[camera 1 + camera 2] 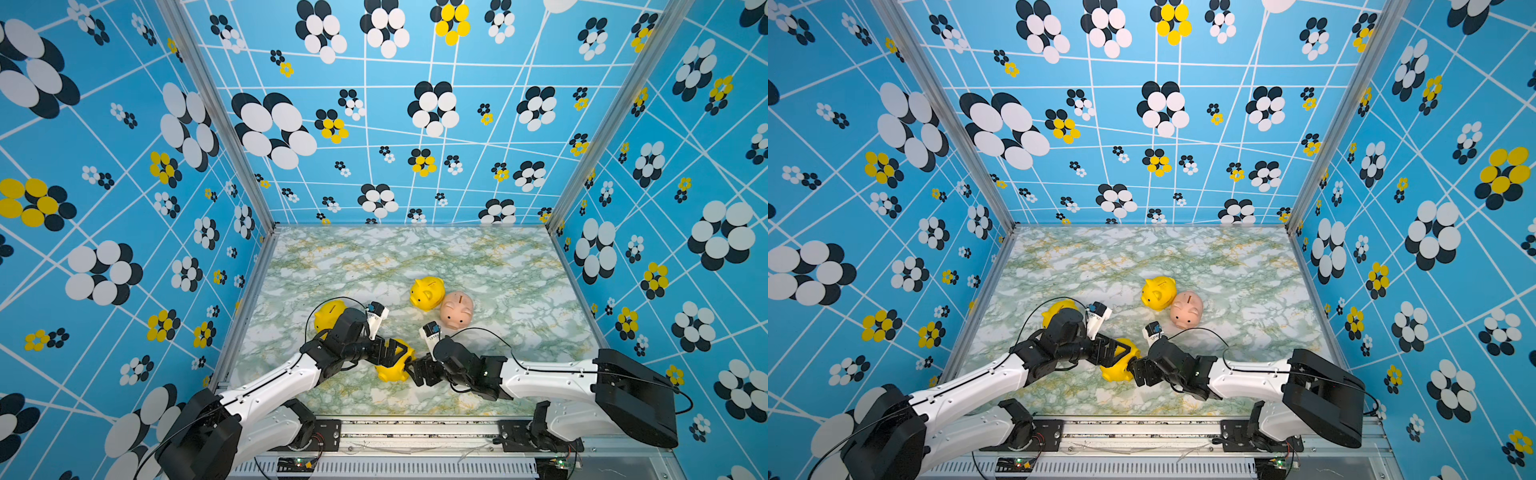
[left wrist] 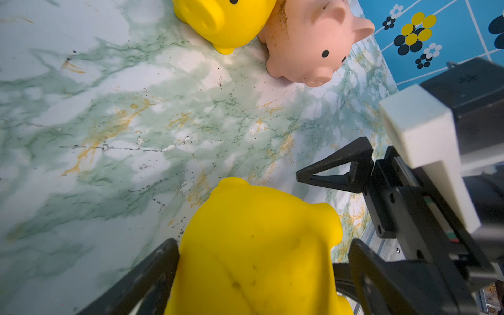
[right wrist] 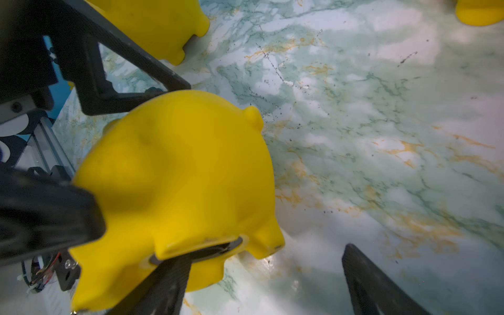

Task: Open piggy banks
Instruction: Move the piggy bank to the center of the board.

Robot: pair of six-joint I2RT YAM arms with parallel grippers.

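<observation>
A yellow piggy bank [image 1: 392, 370] [image 1: 1119, 368] lies tipped on its side near the table's front middle. My left gripper [image 1: 388, 353] [image 2: 256, 272] is open around its body [image 2: 256, 245], one finger [image 2: 152, 272] on each side. My right gripper [image 1: 415, 372] [image 3: 270, 253] is open beside it. One of the right gripper's fingertips [image 3: 174, 272] sits at the rim of the black belly plug [image 3: 207, 251], while the second hangs free above the table. A second yellow piggy bank [image 1: 427, 293] and a pink piggy bank [image 1: 456, 309] stand upright and touching further back. A third yellow one [image 1: 328, 313] is half hidden behind my left arm.
The marble-patterned table [image 1: 415, 257] is boxed in by blue flowered walls [image 1: 124, 208] on the left, back and right. An aluminium rail [image 1: 415, 432] with both arm bases runs along the front edge.
</observation>
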